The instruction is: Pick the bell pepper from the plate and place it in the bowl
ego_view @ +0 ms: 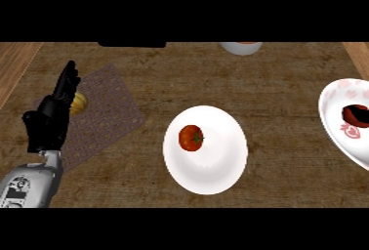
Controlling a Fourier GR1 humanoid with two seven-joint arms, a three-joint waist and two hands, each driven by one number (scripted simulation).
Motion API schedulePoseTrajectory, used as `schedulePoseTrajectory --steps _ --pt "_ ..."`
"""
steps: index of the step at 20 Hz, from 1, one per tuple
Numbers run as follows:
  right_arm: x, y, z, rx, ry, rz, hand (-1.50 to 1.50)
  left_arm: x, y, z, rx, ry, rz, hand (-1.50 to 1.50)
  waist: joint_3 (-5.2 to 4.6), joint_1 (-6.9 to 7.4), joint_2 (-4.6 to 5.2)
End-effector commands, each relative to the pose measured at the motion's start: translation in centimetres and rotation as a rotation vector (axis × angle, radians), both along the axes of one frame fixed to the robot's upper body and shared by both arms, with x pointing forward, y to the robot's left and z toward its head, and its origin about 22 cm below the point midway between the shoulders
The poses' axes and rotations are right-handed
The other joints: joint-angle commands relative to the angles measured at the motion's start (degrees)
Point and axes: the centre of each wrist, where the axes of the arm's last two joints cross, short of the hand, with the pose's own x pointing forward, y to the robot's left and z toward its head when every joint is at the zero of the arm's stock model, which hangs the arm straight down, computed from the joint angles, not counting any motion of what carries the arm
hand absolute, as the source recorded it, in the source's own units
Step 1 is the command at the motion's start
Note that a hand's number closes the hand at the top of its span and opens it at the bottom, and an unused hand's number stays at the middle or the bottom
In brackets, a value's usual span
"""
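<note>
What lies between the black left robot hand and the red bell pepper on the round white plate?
In the head view: the patterned brown mat, then bare wooden counter, then the rim of the round white plate.

I look down on a dark brown wooden counter with a rough grain. On the left part of it lies a placemat, brownish purple with a fine pale pattern, turned at an angle so that one corner points away from me. On the placemat's left part rests a small yellow-orange food item; I see only part of it and cannot tell what it is. Well to the right of the placemat, at the far edge of my view, stands a white cup, cut off, with something orange inside. Just beyond the placemat's far corner sits a flat black object, also cut off. Left of the placemat runs a lighter wood strip.
</note>
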Motion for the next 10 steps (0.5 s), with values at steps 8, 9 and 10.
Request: schedulePoseTrajectory --steps 8,9,10 --pt "-1.3 -4.4 1.4 0.109 -0.269 0.034 -1.50 -0.1 0.4 0.1 0.008 0.007 0.006 0.00 -0.07 -0.15 -0.12" --pt "-2.6 -4.1 -0.6 0.129 -0.261 0.060 -1.50 -1.0 -0.6 -0.9 -0.002 0.003 0.011 0.00 -0.19 -1.16 -0.56" --pt "-3.0 -5.2 0.3 0.141 -0.273 0.070 -1.50 -0.3 0.3 0.3 0.005 0.022 0.007 0.00 -0.19 -1.20 -0.54"
